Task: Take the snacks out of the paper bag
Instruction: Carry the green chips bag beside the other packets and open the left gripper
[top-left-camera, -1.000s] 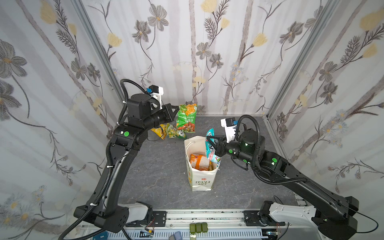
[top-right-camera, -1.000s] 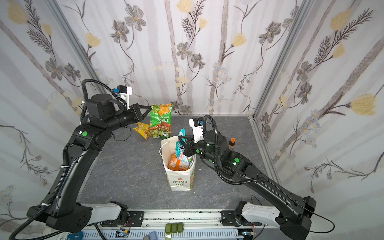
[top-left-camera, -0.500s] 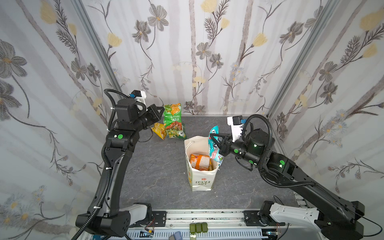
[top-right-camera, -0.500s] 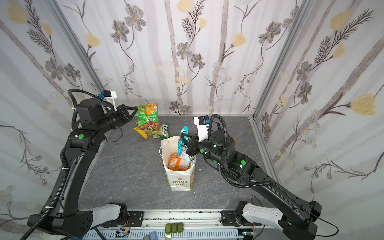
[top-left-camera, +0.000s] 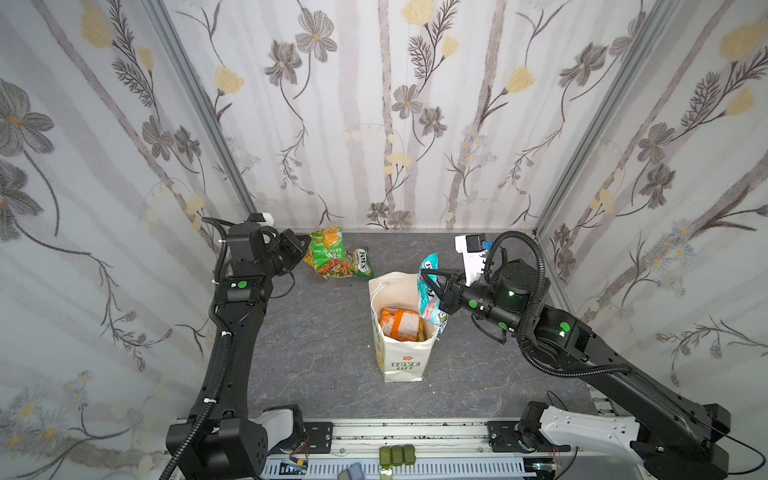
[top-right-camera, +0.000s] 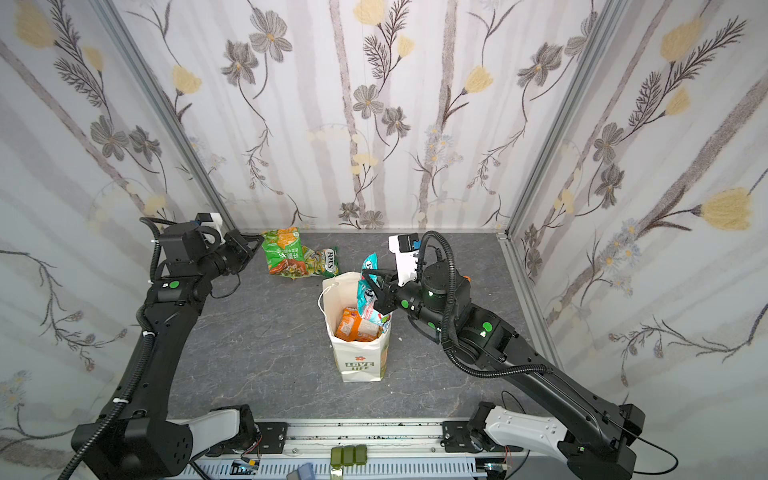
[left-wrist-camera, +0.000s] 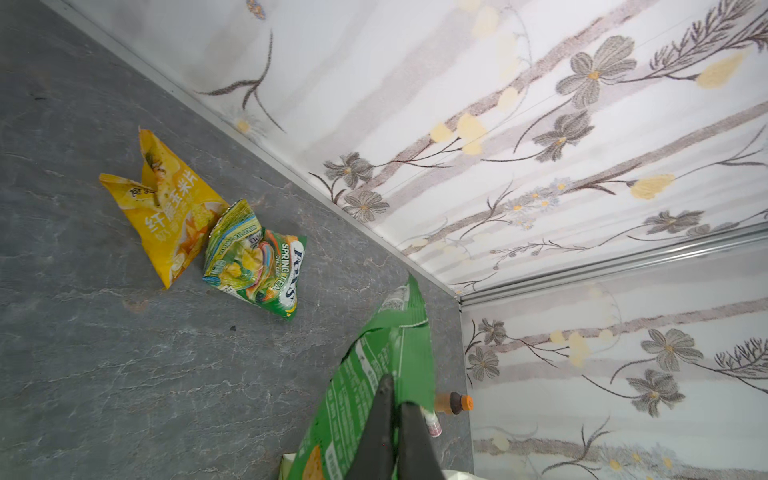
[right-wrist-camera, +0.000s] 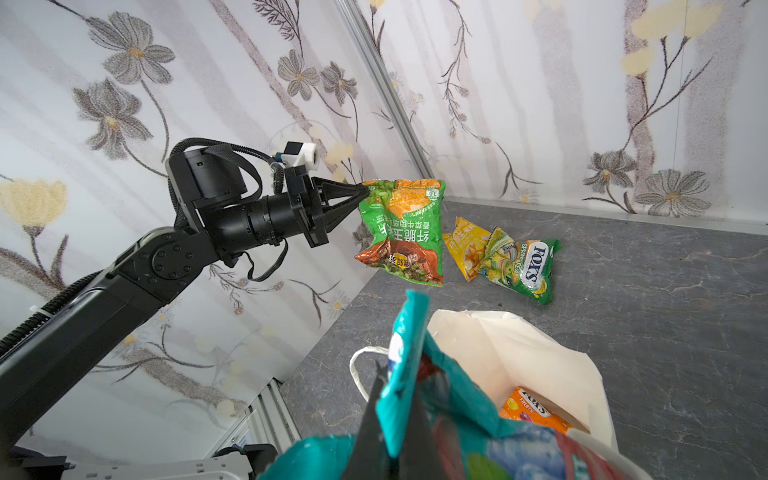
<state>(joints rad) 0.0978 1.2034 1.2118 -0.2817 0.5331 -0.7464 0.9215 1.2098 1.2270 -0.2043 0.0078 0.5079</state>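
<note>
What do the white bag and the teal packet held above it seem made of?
Paper bag: matte white paper, judging by its dull surface and stiff creased folds. Teal packet: probably glossy plastic film; it crinkles and catches shiny highlights.

Bag: tall white paper bag with green "LOVE LIFE" print (top-left-camera: 399, 361), upright, mouth open, mid grey table (top-left-camera: 324, 357) | inside: orange crinkly packet (top-left-camera: 401, 324) | teal glossy packet (top-left-camera: 434, 313), raised at bag's right rim | large green-orange packet (top-left-camera: 328, 253), hanging clear near far-left corner | yellow packet (left-wrist-camera: 170, 216) and green Fox's packet (top-left-camera: 359, 262), lying touching near far edge.
</note>
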